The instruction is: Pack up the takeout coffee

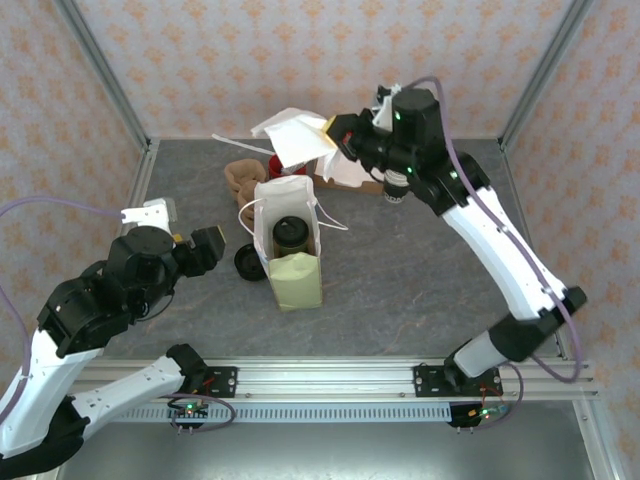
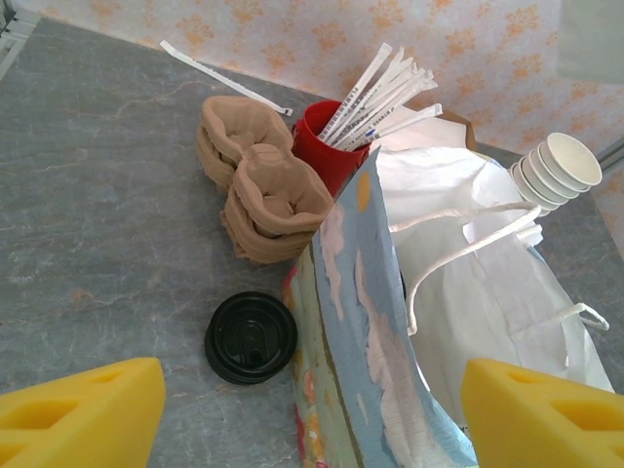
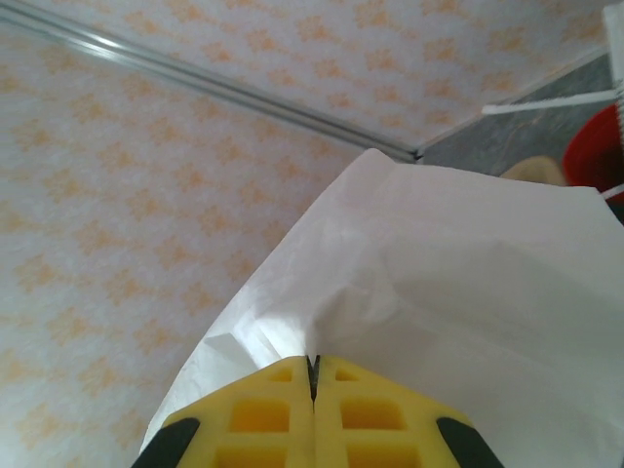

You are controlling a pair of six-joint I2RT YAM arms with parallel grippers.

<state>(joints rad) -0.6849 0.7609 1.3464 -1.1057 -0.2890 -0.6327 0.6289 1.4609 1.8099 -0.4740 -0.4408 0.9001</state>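
Takeout coffee (image 1: 290, 235) upright, lid up, in bag (image 1: 296, 285)

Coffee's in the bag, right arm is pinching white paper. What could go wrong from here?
1. The right gripper is shut on floppy white paper that blocks its camera. Lowering it could snag the bag.
2. The left gripper, open, faces the bag's side. A nudge might tip it with the takeout coffee inside.

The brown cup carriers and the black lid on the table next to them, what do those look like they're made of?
The cup carriers look like molded paper pulp: matte tan, with soft rounded wells and thick, slightly rough edges. The black lid looks like thin molded plastic: smooth, with a faint sheen and crisp raised rings. Neither can be confirmed by sight alone.
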